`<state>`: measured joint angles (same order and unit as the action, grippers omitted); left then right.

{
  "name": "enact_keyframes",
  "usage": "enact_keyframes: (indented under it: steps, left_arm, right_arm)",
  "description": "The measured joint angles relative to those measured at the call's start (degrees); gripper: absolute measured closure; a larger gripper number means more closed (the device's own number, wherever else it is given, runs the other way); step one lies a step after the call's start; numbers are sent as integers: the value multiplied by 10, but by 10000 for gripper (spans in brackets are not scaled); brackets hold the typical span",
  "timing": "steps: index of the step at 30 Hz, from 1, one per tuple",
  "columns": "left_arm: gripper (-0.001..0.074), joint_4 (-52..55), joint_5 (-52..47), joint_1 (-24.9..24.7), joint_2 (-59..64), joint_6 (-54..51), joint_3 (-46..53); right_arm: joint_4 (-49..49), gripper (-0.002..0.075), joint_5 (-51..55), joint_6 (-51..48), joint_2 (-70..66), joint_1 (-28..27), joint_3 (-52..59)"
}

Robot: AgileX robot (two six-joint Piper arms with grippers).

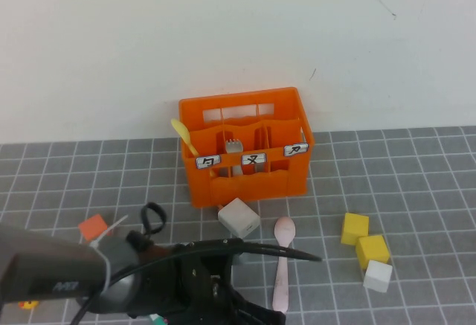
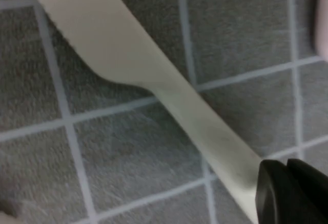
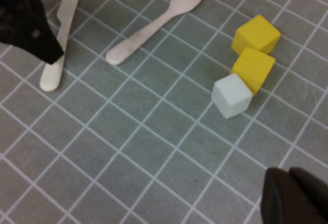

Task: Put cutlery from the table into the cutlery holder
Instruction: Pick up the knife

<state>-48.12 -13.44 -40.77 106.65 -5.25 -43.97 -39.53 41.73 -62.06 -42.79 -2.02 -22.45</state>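
The left gripper point(image 2: 292, 193) hangs low over the white knife point(image 2: 154, 80) lying flat on the table point(image 2: 128, 167) — its jaws are shut; the right gripper point(image 3: 297, 198) waits aside — likewise shut; pink spoon point(image 1: 282, 262) lies before the orange holder point(image 1: 245, 146)

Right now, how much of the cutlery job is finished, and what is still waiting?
Part is finished: the orange cutlery holder contains only a yellow spoon and a metal fork. The left gripper hovers over the white knife on the table. The pink spoon waits. The right gripper hangs over bare tiles.
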Motion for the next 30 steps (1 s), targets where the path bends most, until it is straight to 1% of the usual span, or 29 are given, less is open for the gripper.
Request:
enact_keyframes:
  steps: [3,9,12,16,18,20,25,27,30]
  left_arm:
    - [736,64,-3,0,12,52,-9]
    - [736,228,10,0,12,160,-10]
    - [736,302,31,0,-2,182,-10]
    - [736,445,60,0,-51,193,-10]
    - [736,486,59,5,-76,203,-10]
    - [736,505,29,18,-97,220,-14]
    - [736,513,-159,63,-107,271,-47]
    - [736,492,-200,74,-107,292,-49]
    - [736,421,-218,81,-103,302,-50]
  right_arm:
    - [0,729,0,0,0,0,0]
    - [0,729,0,-1,0,0,0]
    - [0,729,0,-2,0,0,0]
    - [0,729,0,-2,0,0,0]
    - [0,729,0,-2,0,0,0]
    - [0,729,0,-3,0,0,0]
    - [0,729,0,-4,0,0,0]
    - [0,729,0,-5,0,0,0]
    - [-2,729,0,-5,0,0,0]
